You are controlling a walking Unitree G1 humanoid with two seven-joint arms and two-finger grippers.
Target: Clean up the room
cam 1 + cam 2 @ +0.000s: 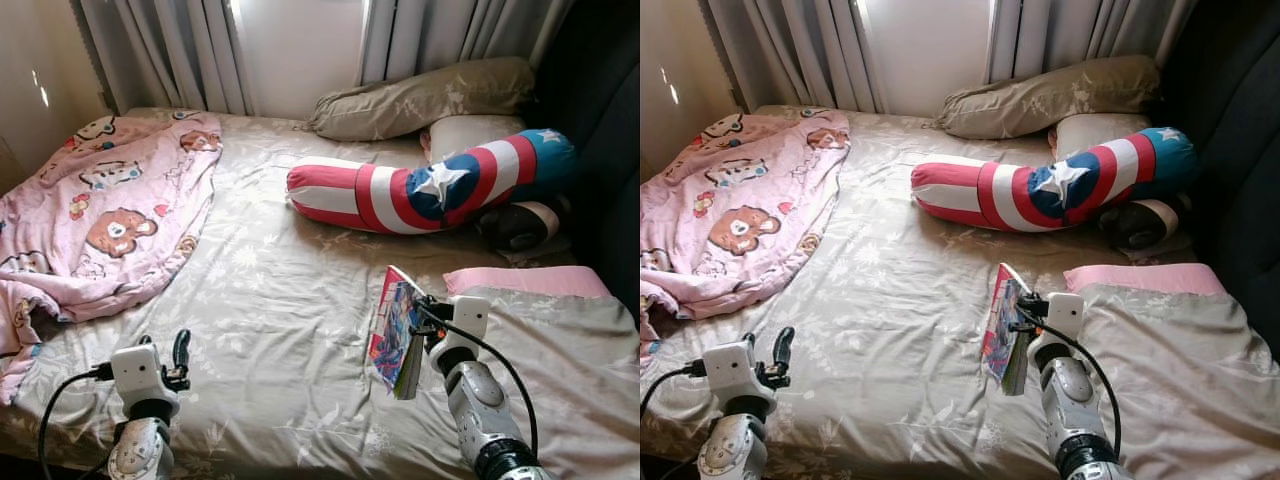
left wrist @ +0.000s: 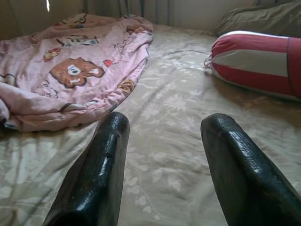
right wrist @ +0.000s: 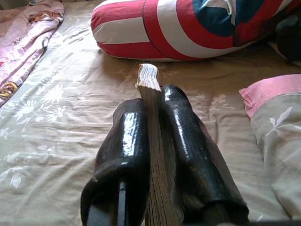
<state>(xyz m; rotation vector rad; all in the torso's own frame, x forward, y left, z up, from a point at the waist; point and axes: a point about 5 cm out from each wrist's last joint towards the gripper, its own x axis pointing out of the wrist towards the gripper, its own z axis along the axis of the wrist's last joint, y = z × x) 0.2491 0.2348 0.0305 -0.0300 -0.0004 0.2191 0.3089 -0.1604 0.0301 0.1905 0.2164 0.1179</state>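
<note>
A wide bed (image 1: 270, 300) under a tan, flower-printed sheet spans the scene, its fabric lightly creased. At ten o'clock a soft pink quilt (image 1: 100, 210) printed with cartoon bears lies rumpled over the sheet. At two o'clock a long, plump bolster cushion (image 1: 430, 185) in red and white stripes with a blue disc and white star curves across the mattress, just in front of a tan pillow (image 1: 420, 100) that leans below the grey curtains (image 1: 190, 50). At four o'clock a folded grey blanket (image 1: 560, 350) with a pink edge covers the near corner.

The right gripper (image 3: 153, 101) is clamped tight on a thin paperback book (image 1: 397, 330), its two glossy black fingers pressed flat against both covers, the cream page edges showing between them. The book stands on edge at five o'clock, bright multicoloured cover facing toward the quilt, held well above the sheet beside the grey blanket.

The left gripper (image 2: 162, 127) hovers high over the sheet at seven o'clock, its textured black fingers spread well apart and holding nothing, near the quilt's lower edge.
</note>
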